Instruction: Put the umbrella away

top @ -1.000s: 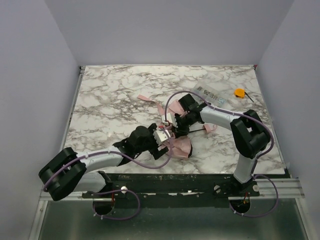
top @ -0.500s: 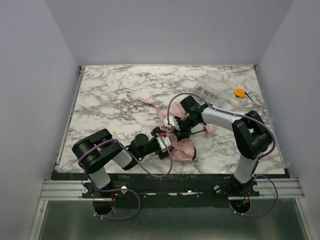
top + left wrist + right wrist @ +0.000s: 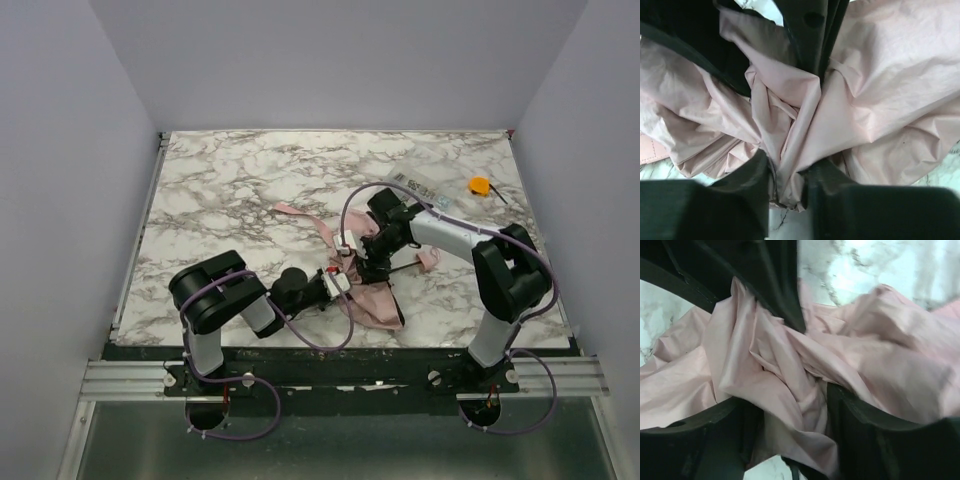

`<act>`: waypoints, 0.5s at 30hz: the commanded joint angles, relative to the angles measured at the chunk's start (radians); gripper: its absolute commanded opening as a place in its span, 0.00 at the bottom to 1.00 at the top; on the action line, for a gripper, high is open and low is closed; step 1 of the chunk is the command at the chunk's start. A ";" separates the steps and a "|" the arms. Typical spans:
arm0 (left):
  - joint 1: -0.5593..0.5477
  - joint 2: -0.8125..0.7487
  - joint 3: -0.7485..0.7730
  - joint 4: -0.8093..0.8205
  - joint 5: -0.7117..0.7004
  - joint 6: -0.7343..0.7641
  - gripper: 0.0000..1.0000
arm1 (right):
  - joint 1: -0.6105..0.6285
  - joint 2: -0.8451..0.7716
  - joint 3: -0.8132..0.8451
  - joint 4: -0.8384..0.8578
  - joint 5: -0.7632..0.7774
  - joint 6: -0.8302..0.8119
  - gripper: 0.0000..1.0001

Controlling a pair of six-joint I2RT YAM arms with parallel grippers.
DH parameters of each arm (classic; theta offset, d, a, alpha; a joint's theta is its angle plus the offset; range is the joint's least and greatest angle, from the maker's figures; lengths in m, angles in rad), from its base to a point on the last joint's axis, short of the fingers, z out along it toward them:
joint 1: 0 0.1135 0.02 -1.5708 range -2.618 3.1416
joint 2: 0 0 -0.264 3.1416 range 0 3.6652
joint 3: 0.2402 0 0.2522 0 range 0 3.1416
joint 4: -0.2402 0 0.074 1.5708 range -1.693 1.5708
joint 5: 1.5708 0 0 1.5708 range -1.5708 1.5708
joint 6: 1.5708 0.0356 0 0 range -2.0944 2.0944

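**Gathering the canopy:** both hands were buried in the pale pink fabric folding umbrella, which lay crumpled at the front middle of the marbled bench.

The left hand was nearly closed, pinching a fold of pink cloth. The right hand stood about half open with cloth bunched between its fingers; I could not tell whether it gripped. The thin dark shaft ran roughly left to right, its far end apparently pointing right. Next, I judge, the loose cloth needs wrapping tight along that shaft.
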 commanded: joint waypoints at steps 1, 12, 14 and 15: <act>-0.013 0.063 0.013 -0.212 0.027 -0.077 0.11 | 0.014 -0.088 0.034 -0.133 -0.128 0.014 0.71; -0.009 0.084 0.046 -0.302 0.053 -0.100 0.06 | -0.047 -0.312 0.095 -0.295 -0.159 -0.086 0.96; -0.004 0.082 0.048 -0.304 0.057 -0.105 0.07 | -0.046 -0.341 0.039 -0.288 -0.181 -0.142 1.00; -0.001 0.082 0.047 -0.305 0.065 -0.110 0.06 | -0.047 -0.354 -0.011 -0.244 -0.168 -0.132 1.00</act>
